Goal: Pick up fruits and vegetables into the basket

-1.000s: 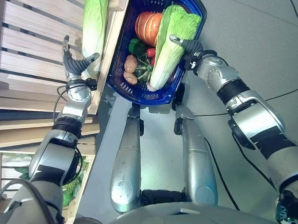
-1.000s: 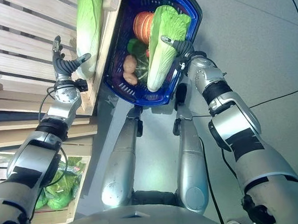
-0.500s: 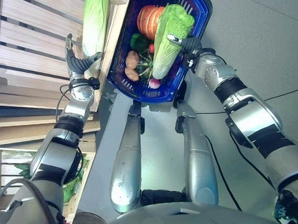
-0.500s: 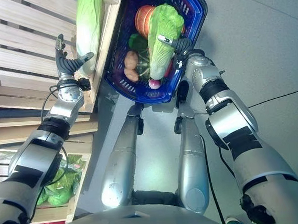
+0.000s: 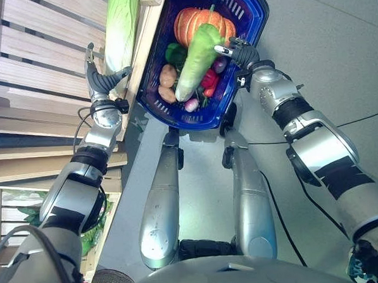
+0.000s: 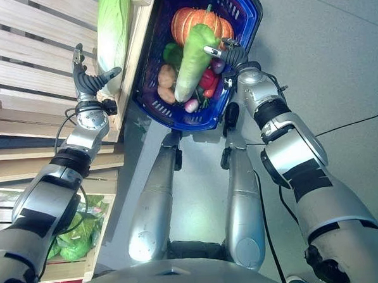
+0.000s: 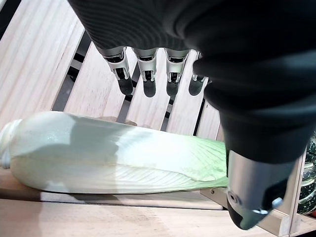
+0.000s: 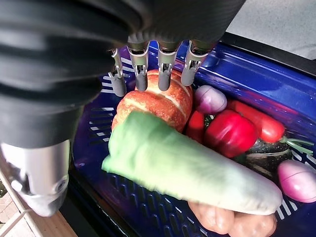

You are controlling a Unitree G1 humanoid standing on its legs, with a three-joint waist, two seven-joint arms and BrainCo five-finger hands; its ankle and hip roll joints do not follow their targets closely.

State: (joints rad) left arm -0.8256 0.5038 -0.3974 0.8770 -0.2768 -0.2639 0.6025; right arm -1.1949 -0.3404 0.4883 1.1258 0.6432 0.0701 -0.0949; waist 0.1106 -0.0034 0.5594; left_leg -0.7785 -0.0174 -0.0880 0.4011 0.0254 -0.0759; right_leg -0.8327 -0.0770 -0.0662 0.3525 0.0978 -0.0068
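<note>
Released since a second ago, the napa cabbage [image 5: 194, 62] no longer sits in the right hand's grip — it lies slanted inside the blue basket [image 5: 247, 34], across the pumpkin [image 5: 195, 22], potatoes [image 5: 167, 76] and red pepper [image 8: 231, 132]. The right hand [image 5: 238, 52] hovers just above the cabbage's leafy end at the basket's rim, fingers [image 8: 163, 69] straight and spread, holding nothing. The basket itself has shifted slightly in view. A second napa cabbage [image 7: 113, 158] rests on the wooden slatted shelf [image 7: 44, 64], with the left hand [image 5: 103, 79] right beside it — fingers spread, not touching it.
</note>
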